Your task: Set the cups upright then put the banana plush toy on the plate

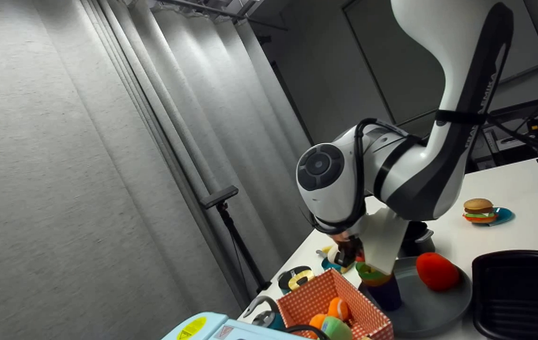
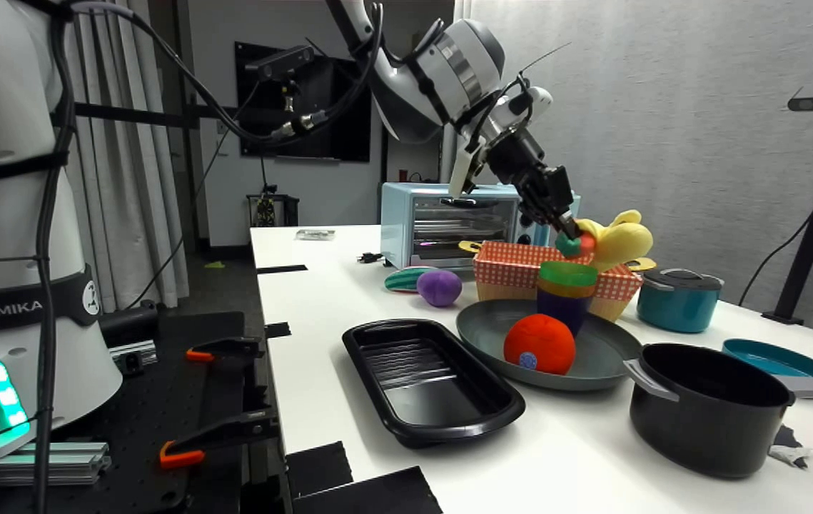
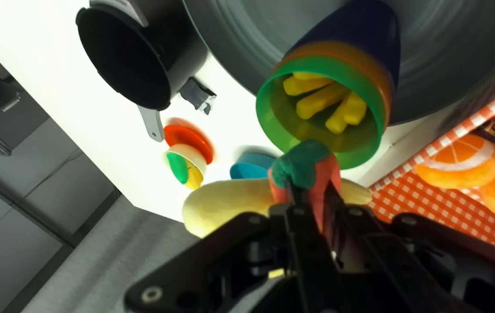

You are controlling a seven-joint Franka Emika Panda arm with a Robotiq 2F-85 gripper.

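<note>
My gripper (image 3: pixel 314 191) is shut on a pinkish-red and teal part of the banana plush toy (image 3: pixel 230 202). The toy's yellow lobes stick out to both sides of the fingers. In an exterior view the toy (image 2: pixel 620 243) hangs in the air beyond the cups (image 2: pixel 567 285). These cups, purple, orange and green, are nested and stand mouth up on a grey round dish (image 2: pixel 602 353), with yellow sticks (image 3: pixel 321 100) inside. The red plate (image 3: pixel 191 141) lies on the table beside a white cup-like thing (image 3: pixel 188 156); only its edge shows in an exterior view.
A checked basket (image 2: pixel 506 260) with plush fruit stands close to the cups. A red ball (image 2: pixel 542 346) shares the grey dish. Around it are a black tray (image 2: pixel 442 378), a black pot (image 2: pixel 706 421), a teal pot (image 2: pixel 677 307) and a teal pan (image 2: pixel 777 360).
</note>
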